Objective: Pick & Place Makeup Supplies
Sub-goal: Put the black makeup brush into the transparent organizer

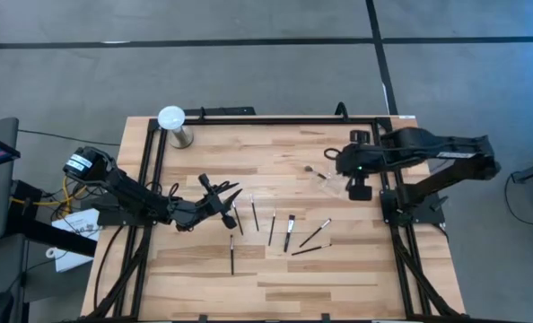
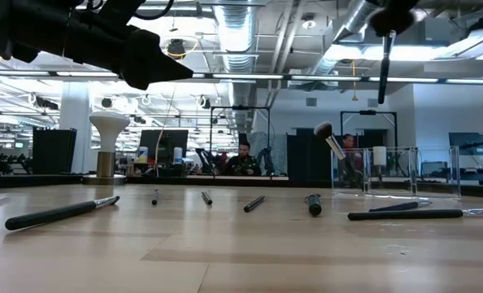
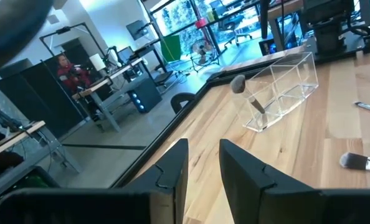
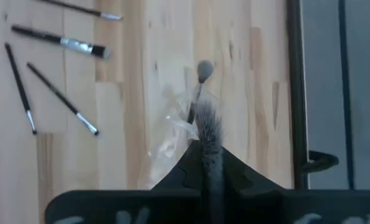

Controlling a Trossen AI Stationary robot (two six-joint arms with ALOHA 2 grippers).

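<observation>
The wooden table [image 1: 356, 278] sits in an open lab, with desks and a seated person [image 2: 244, 159] far behind it.

Nearest the front edge lie the loose brushes [image 1: 231, 256]. I count seven flat on the wood in a ragged row, most with their handles running front to back and two on the right lying slanted. The left gripper [image 1: 223, 199] hovers just beside the left end of that row. Its fingers [image 3: 172, 169] stand partly apart with nothing between them.

Farther back on the right stands the clear case [image 2: 392, 169], with one brush [image 2: 327, 137] leaning inside it, head up. The right gripper [image 1: 357, 188] hangs over it, clamped on the held brush [image 2: 385, 65]. That makes nine brushes in all: seven loose, one stowed, one carried.

The held brush hangs upright with its long axis pointing down at the case. From the table-level view it seems to sit over the case's middle, so I'd judge a straight descent is what the drop calls for. The handle end points down. The right arm is the nearer one to the case, the left arm to the loose row.

At the far left corner stands one white globe [image 1: 171, 117].
</observation>
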